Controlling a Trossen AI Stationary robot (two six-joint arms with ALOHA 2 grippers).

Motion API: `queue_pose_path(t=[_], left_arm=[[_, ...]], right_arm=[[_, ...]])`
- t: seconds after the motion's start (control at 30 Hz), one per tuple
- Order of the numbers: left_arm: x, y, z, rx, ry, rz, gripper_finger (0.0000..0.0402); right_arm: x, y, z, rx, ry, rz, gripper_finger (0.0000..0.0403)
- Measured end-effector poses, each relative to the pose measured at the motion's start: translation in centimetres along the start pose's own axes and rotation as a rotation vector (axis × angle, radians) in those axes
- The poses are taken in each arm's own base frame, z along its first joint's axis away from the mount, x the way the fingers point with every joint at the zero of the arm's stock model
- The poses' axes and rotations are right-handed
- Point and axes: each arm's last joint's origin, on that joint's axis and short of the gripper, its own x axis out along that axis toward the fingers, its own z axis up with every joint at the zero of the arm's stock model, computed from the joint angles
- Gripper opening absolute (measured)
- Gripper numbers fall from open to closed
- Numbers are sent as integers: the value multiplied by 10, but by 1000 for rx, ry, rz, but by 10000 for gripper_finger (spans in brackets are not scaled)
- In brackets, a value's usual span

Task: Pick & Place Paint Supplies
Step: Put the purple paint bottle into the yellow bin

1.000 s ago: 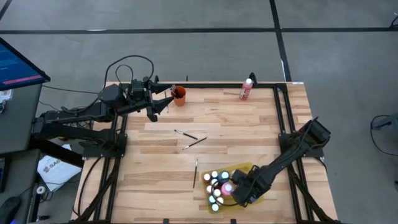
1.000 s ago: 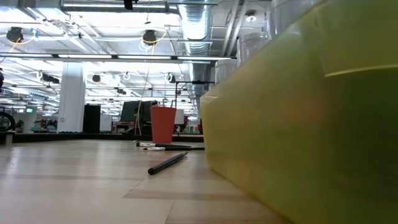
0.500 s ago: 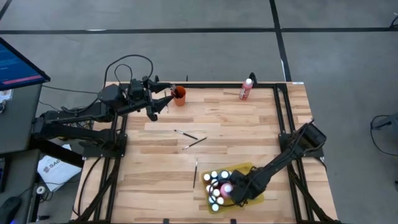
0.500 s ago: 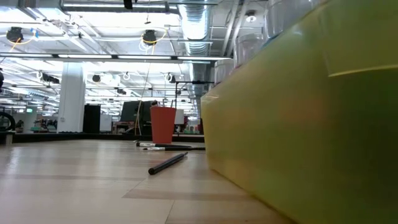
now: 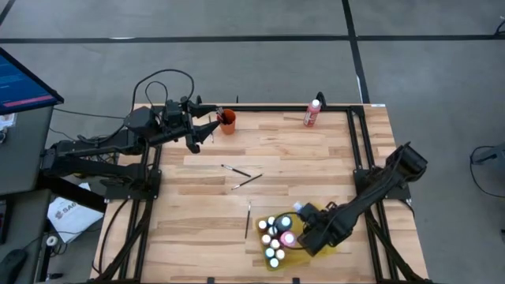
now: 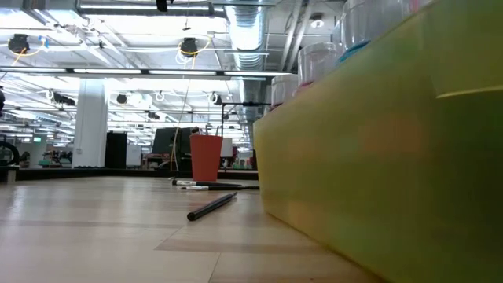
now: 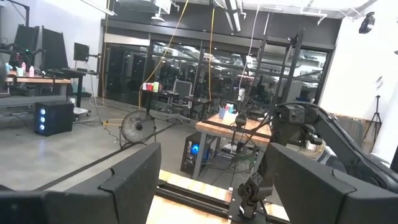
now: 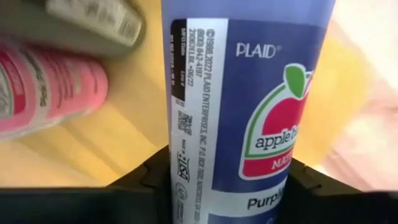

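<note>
The right arm reaches in from the table's 4 o'clock edge, elbow raised, forearm stretched low toward 6 o'clock. Its right gripper (image 5: 304,230) sits over the yellow tray (image 5: 322,213), fingers clamped on a purple paint bottle (image 8: 249,106) standing between them; a pink bottle (image 8: 53,87) is just beside it. More white-capped paint bottles (image 5: 273,237) cluster in the tray. The left arm is extended at 10 o'clock, its left gripper (image 5: 207,130) spread wide, beside the orange cup (image 5: 228,121). Three paintbrushes (image 5: 235,170) lie near the table's centre, and a red bottle (image 5: 312,113) stands at 1 o'clock.
</note>
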Motion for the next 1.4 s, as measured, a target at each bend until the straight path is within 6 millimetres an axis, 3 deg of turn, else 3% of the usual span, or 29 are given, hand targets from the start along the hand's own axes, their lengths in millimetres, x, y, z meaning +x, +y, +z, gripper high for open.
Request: queue_pose_path(t=[0.13,0.33,0.63,0.93,1.17,1.4], left_arm=[[0,0,0,0,0,-1,286],[4,-1,-4,-72,21,-39,286],[40,-9,-45,-239,196,-282,286],[76,-23,-80,-207,94,-443,286],[90,-25,-107,-277,140,-504,286],[95,-27,-116,-340,132,-604,286]], right_arm=[[-11,-4,0,11,-69,19,142],[-30,-11,0,49,-276,69,148],[-61,-27,16,71,-522,131,158],[-66,-28,38,50,-615,141,164],[-68,-24,52,30,-670,161,163],[-68,-23,70,-7,-706,153,163]])
